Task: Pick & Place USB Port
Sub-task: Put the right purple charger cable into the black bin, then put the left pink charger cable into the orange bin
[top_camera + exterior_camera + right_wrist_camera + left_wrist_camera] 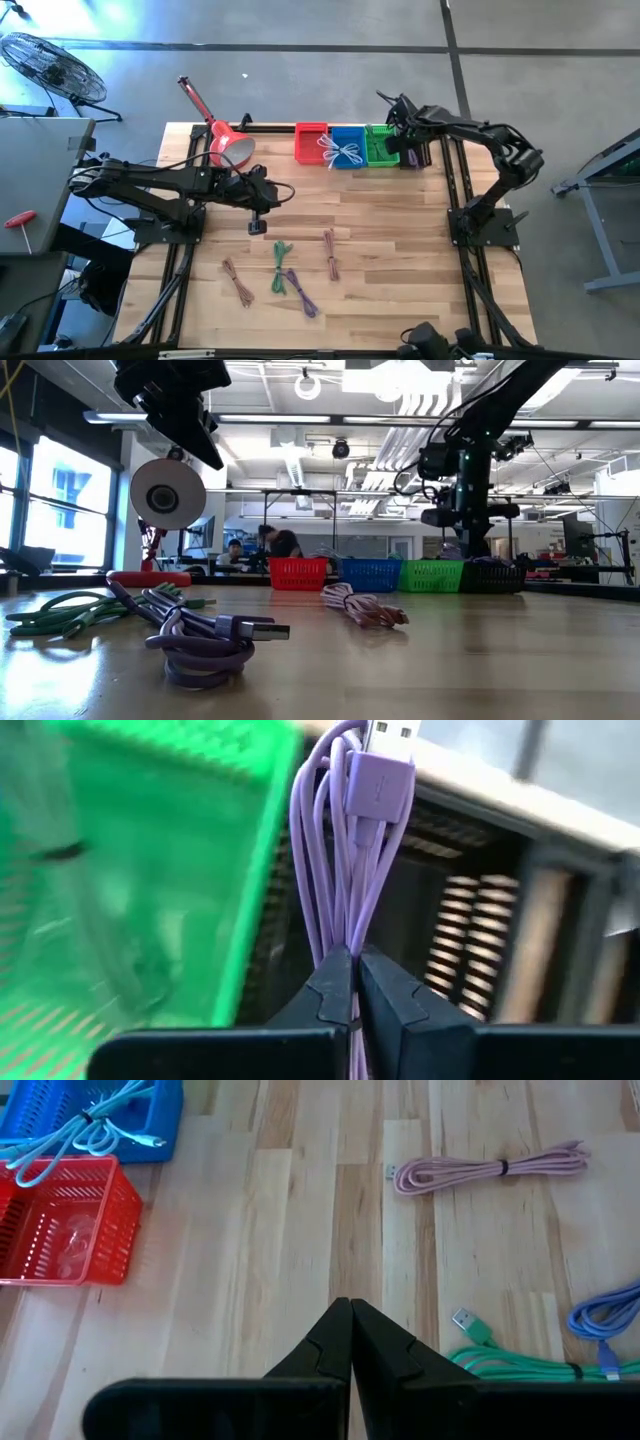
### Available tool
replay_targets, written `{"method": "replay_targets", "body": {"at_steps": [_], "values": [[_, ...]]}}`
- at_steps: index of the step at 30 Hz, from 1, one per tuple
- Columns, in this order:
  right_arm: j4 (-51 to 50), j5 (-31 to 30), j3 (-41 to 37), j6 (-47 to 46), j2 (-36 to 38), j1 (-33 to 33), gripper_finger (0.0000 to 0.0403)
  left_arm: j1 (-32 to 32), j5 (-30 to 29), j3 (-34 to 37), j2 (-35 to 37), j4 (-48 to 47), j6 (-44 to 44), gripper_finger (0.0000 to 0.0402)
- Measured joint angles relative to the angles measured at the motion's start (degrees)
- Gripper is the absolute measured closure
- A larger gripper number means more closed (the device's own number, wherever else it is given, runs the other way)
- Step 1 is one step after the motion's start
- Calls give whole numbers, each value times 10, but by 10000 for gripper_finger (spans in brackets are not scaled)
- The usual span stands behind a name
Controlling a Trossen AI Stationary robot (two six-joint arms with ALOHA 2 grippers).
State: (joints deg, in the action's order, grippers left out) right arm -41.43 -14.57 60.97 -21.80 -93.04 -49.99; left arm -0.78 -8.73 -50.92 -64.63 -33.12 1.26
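Left gripper (pixel 257 226): fingers pressed together, empty, centre-left of the high view, over bare table (pixel 400 250).
Loose cables: brown (pixel 238 281), green (pixel 279 266), purple (pixel 301 292), pink (pixel 330 252), lower centre.
Baskets: red (pixel 311 141), blue (pixel 347 146), green (pixel 381 146), upper centre.
Right gripper (pixel 352 982): pinching a purple USB cable (pixel 345 850) over the dark basket (pixel 470 910), upper right.

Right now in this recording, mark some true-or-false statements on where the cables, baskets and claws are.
1. The right claw is shut on a purple cable. True.
2. The blue basket is empty. False: a light blue cable lies in it.
3. The left claw grips a green cable. False: it is shut on nothing; the green cable lies on the table.
4. The red basket sits beside the blue one. True.
5. The purple cable already rests in the green basket. False: it hangs from the claw beside it.
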Motion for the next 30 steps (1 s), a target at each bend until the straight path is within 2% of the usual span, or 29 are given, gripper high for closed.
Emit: {"method": "replay_targets", "body": {"at_steps": [4,17,24,26,30], "values": [[2,29,0,11,0,0,388,0,0,0,-9,-9,0,401],[-12,8,0,-3,1,0,294,0,0,0,-62,-26,0,401],[-21,-109,0,-2,58,9,285,0,2,0,-59,-59,0,401],[-21,-119,0,3,88,18,285,0,9,0,-57,-80,-2,401],[-21,-119,0,4,150,46,286,0,61,0,-55,-119,-20,401]]}}
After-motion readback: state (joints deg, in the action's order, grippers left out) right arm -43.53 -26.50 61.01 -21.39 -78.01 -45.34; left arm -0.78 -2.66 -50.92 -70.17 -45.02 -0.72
